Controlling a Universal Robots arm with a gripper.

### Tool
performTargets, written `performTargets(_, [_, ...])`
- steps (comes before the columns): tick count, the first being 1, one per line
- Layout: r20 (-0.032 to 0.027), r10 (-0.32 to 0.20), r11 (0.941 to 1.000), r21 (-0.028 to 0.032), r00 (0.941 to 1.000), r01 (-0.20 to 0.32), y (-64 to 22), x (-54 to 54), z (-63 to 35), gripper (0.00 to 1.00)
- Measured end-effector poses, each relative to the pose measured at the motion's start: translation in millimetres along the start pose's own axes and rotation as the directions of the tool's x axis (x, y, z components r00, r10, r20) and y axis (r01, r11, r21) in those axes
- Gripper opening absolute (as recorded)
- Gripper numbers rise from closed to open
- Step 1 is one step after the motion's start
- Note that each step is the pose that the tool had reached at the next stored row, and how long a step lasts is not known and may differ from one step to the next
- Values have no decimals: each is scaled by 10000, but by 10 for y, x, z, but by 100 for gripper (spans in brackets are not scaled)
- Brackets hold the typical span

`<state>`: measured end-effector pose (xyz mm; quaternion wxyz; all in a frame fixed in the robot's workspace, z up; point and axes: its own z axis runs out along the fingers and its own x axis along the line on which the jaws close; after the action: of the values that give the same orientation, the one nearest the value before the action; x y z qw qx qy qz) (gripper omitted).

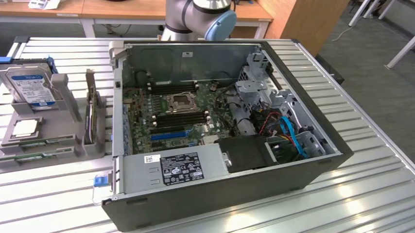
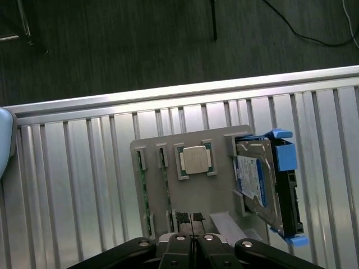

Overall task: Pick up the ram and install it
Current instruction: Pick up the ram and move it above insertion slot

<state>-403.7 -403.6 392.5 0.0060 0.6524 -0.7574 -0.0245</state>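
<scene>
Judging by the layout, the step called for centring the gripper [image 2: 190,217] over the stick's thin top edge, spreading it first, then pinching mid-length so the stick lifted straight. The fingers were pressed together with nothing visible between them, hanging over the grey tray [image 2: 220,193]. The ram [image 1: 91,112] stood on edge in that tray at the exterior view's left, near the processor [image 2: 196,159] and hard drive [image 2: 255,185], outside the open PC case [image 1: 311,170].

Bright, even overhead light. Glare streaks on slatted metal table [image 1: 370,194] beside computer case [image 1: 227,204]; case interior dimmer than table around it. Wrist view: table edge rail [image 2: 179,92] gleams white, floor [image 2: 140,39] dim.
</scene>
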Motion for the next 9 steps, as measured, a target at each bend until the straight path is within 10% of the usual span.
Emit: performTargets(9, [-13, -378, 9993, -9, 9993, 378, 0, 0, 0, 10])
